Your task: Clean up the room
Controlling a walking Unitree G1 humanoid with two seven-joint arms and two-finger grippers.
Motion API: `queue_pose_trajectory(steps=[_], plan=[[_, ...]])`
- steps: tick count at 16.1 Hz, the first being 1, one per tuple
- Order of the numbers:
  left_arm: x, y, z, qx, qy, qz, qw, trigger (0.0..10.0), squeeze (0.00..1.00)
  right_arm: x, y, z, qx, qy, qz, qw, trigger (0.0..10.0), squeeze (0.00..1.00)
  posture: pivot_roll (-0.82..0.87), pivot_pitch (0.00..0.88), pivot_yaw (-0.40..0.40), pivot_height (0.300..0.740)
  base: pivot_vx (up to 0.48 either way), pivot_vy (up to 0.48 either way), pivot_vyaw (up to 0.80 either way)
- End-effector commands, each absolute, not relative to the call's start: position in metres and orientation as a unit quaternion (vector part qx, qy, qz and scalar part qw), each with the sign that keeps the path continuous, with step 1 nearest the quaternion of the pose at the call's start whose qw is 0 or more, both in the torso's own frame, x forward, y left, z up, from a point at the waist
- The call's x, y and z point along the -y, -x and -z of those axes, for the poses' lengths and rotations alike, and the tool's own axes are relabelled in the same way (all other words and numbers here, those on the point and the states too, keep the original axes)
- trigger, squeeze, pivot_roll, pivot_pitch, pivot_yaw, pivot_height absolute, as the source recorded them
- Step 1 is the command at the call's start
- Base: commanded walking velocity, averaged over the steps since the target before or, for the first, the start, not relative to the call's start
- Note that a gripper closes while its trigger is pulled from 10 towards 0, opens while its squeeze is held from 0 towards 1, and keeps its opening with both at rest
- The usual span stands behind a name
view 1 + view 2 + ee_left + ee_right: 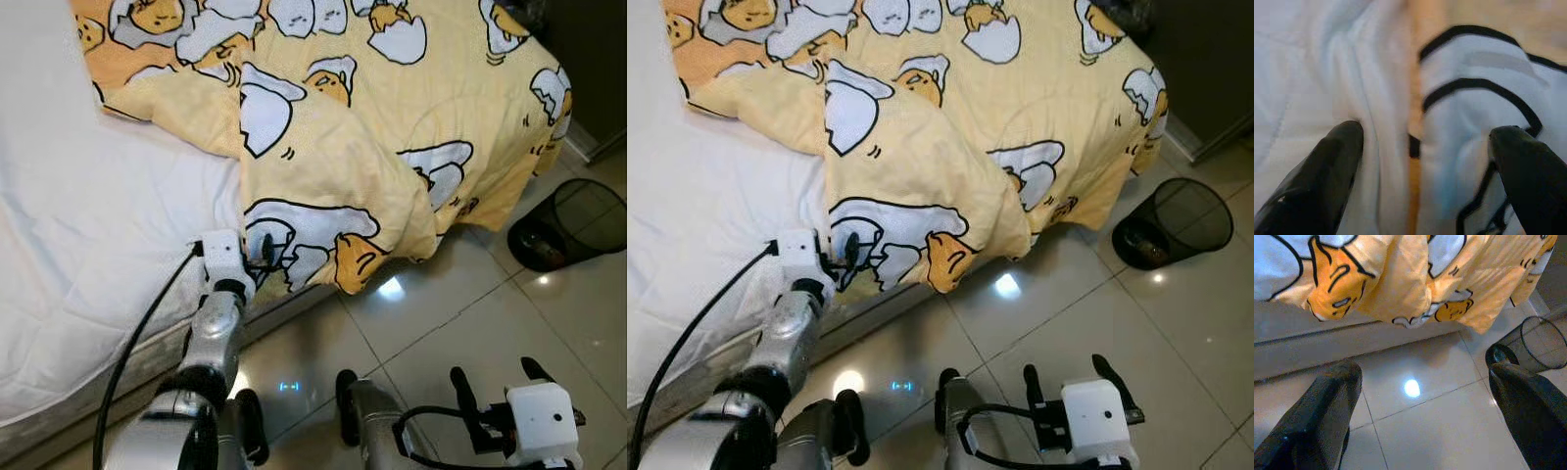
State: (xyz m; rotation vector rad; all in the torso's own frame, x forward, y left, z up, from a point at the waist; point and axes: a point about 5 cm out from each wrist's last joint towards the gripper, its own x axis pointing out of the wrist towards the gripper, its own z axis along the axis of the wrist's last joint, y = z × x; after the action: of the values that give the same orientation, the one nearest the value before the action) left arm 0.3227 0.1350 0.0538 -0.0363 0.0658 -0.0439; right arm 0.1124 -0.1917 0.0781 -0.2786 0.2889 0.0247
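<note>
The left pincer (263, 250) is up at the bed's side edge w/ its fingers spread wide, one on the white sheet (1308, 73), the other on the yellow egg-print duvet (392, 117). It's straddling the duvet's hem, not gripping yet. The duvet lies bunched across the far part of the bed, a corner drooping over the mattress edge toward the tiled floor (1440, 431). Looks like the step is grabbing that hem to pull the cover straight. To do it well I'd push in a bit deeper so both fingers get a full fold, not just the thin edge, then close firmly before any tug, and pull along the bed, not down. The right pincer (1081, 394) hangs low over the floor, fingers wide apart, nothing in them. Mesh wastebasket (578, 225) stands near the bed's foot, well apart from both arms.
</note>
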Motion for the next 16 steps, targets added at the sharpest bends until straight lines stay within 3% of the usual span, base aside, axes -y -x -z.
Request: queue_pose_trajectory(steps=[1, 3, 8, 13, 16], plan=[[-0.127, -0.310, -0.051, -0.006, -0.060, 0.044, 0.997, 10.0, 0.00, 0.195, -0.103, -0.074, -0.167, 0.140, -0.009, 0.976, 10.0, 0.00, -0.38, 0.343, -0.042, 0.719, 0.000, 0.000, 0.00], [-0.118, -0.300, -0.051, 0.023, -0.095, 0.063, 0.993, 10.0, 0.00, 0.195, -0.101, -0.070, -0.176, 0.135, -0.007, 0.975, 10.0, 0.00, -0.37, 0.345, -0.041, 0.719, 0.000, 0.000, 0.00], [-0.102, -0.293, -0.040, -0.006, -0.073, 0.074, 0.995, 10.0, 0.00, 0.198, -0.103, -0.066, -0.186, 0.131, -0.003, 0.974, 10.0, 0.00, -0.38, 0.346, -0.044, 0.719, 0.000, 0.000, 0.00], [-0.113, -0.300, -0.039, -0.033, -0.054, 0.018, 0.998, 10.0, 0.00, 0.200, -0.099, -0.066, -0.192, 0.137, -0.001, 0.972, 10.0, 0.00, -0.39, 0.348, -0.047, 0.719, 0.000, 0.000, 0.00], [-0.108, -0.299, -0.035, -0.046, -0.048, 0.026, 0.997, 10.0, 0.00, 0.200, -0.100, -0.065, -0.193, 0.139, -0.005, 0.971, 10.0, 0.00, -0.39, 0.348, -0.053, 0.719, 0.000, 0.000, 0.00]])
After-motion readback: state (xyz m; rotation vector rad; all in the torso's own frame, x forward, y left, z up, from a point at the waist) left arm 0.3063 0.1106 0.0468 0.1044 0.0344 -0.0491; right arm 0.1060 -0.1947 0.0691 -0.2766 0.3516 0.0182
